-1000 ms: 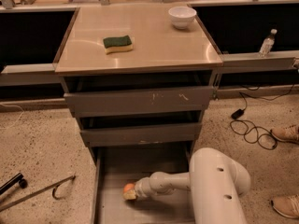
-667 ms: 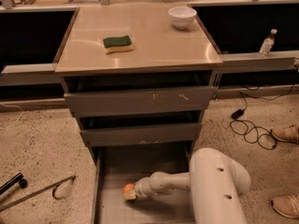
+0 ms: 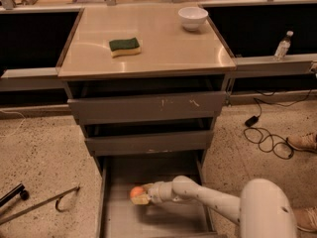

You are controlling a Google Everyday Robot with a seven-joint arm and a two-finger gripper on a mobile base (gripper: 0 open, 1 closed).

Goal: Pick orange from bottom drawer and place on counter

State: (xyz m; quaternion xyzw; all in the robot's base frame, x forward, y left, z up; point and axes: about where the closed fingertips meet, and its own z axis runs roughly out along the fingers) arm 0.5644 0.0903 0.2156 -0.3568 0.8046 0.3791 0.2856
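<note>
The orange (image 3: 135,192) is held above the grey floor of the open bottom drawer (image 3: 121,223), left of middle. My gripper (image 3: 142,197) is down inside that drawer at the end of the white arm, gripping the orange from the right. The arm reaches in from the lower right and hides part of the drawer floor. The beige counter (image 3: 163,48) tops the grey cabinet above.
A green-and-yellow sponge (image 3: 124,46) and a white bowl (image 3: 192,18) sit on the counter. Two upper drawers (image 3: 148,107) stand slightly open above the gripper. A bottle (image 3: 282,45), a black cable (image 3: 265,139) and a shoe (image 3: 302,142) are right; a metal rod (image 3: 39,203) lies left.
</note>
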